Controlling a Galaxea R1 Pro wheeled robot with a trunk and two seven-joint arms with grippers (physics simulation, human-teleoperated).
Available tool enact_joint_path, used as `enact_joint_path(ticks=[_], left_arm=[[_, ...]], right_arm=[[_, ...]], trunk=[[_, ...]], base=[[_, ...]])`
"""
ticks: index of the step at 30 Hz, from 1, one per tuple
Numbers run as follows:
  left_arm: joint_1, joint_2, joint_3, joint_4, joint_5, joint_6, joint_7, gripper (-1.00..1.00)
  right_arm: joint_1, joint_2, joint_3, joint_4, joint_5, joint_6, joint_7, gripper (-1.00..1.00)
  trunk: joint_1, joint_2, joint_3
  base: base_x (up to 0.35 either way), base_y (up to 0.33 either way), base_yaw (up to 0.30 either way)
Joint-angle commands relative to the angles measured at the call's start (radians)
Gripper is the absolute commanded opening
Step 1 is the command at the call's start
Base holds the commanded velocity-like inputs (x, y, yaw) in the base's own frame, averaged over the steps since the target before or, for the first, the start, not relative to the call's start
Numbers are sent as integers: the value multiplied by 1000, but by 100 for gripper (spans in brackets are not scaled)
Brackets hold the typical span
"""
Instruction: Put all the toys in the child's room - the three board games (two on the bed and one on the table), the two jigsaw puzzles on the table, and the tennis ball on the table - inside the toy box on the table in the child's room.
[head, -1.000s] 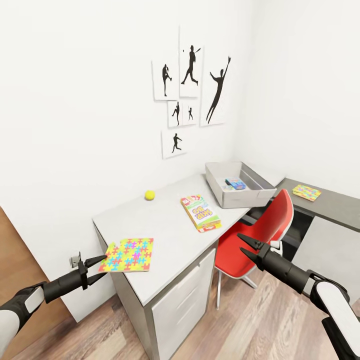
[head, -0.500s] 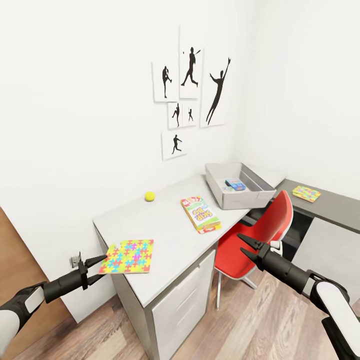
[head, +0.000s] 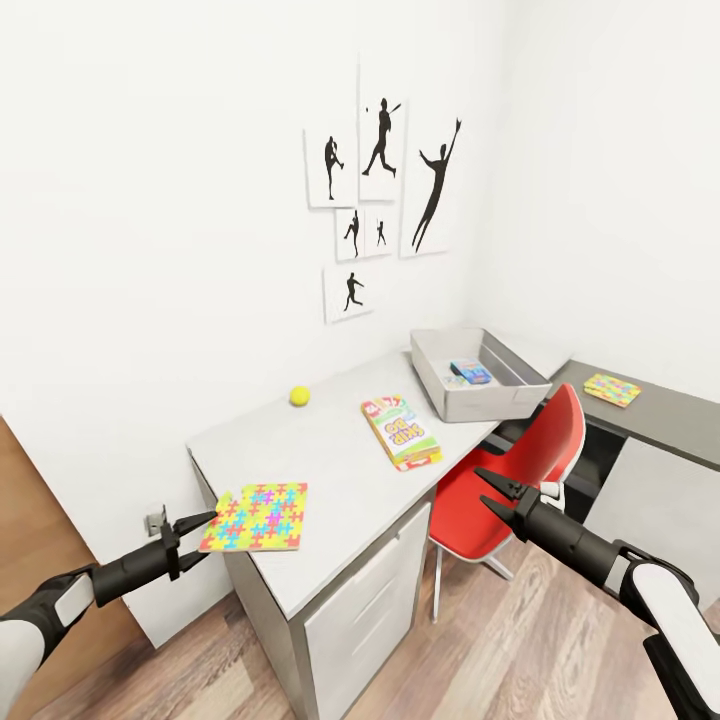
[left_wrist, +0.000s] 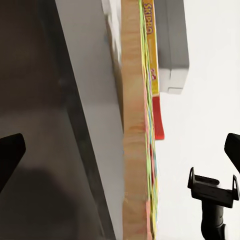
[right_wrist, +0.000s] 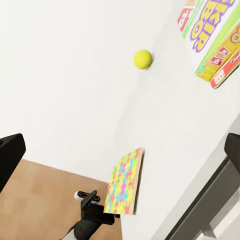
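The toy box (head: 478, 398) sits at the far right end of the tabletop (head: 340, 480), near the room corner; inside it lies a small blue-topped box (head: 470, 371) on the bin floor, too small to read; just in front of the bin, near the tabletop's front edge, lies the SKIP-BO game (head: 401, 430), flat and face up; the tennis ball (head: 299, 396) rests by the wall, well apart from both; one jigsaw puzzle (head: 256, 517) lies flat at the near left corner, its edge overhanging slightly; a second jigsaw puzzle (head: 612, 389) lies on the lower dark grey cabinet (head: 660, 415) to the right; a red chair (head: 510, 480) stands tucked beside the desk. The left gripper (head: 190, 535) hovers just beside the near puzzle's corner, jaws spread and holding nothing; the right gripper (head: 497, 496) hangs before the chair, jaws likewise spread and empty.
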Motion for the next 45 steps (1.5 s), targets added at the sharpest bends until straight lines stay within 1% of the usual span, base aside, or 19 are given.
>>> enact_joint_path(ticks=[1, 7, 17, 35, 45], left_arm=[[-1, 0, 2, 0, 0, 10, -2, 100], [0, -3, 2, 1, 0, 12, -3, 100], [6, -5, 2, 1, 0, 10, -1, 100], [7, -5, 2, 1, 0, 9, 0, 100], [7, -10, 2, 1, 0, 7, 0, 100]], right_arm=[[0, 0, -1, 0, 4, 5, 5, 100], [-1, 0, -1, 0, 4, 5, 5, 100], [-1, 0, -1, 0, 4, 5, 5, 100], [-1, 0, -1, 1, 4, 5, 5, 100], [-1, 0, -1, 1, 4, 5, 5, 100]], trunk=[[0, -1, -1], [0, -1, -1], [0, -1, -1], [0, -1, -1], [0, -1, -1]], base=[[104, 0, 0], [154, 0, 0], [21, 0, 0], [-53, 0, 0], [-5, 0, 0]])
